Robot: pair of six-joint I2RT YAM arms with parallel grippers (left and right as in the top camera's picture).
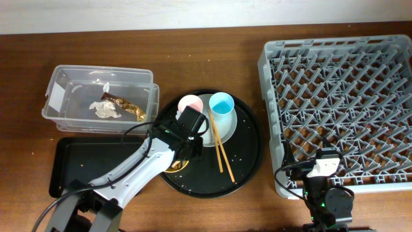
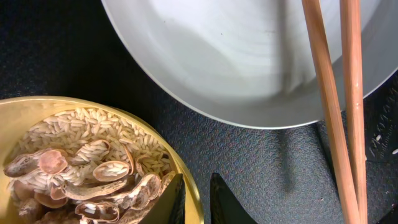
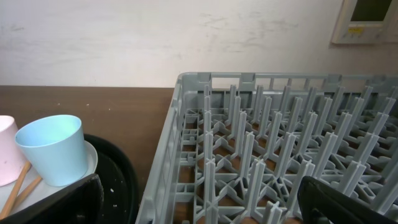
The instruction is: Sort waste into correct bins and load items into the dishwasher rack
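Observation:
My left gripper (image 2: 196,180) is closing on the rim of the yellow bowl (image 2: 155,134), one finger inside and one outside. The bowl holds tan food scraps (image 2: 81,168) with white rice grains. Overhead, that gripper (image 1: 183,151) covers most of the bowl (image 1: 177,166) on the round tray. Beside it lies the pale plate (image 1: 226,132) carrying the pink cup (image 1: 190,103), the blue cup (image 1: 221,103) and the chopsticks (image 1: 219,145). A white tissue (image 1: 105,109) and a gold wrapper (image 1: 127,106) lie in the clear tub (image 1: 64,96). My right gripper (image 3: 205,199) stands open at the dishwasher rack's (image 1: 267,109) front edge.
The shallow black tray (image 1: 84,161) sits at the front left, below the clear tub, with my left arm crossing over it. The round black tray (image 1: 244,154) lies between that tray and the rack. Bare brown table shows along the back.

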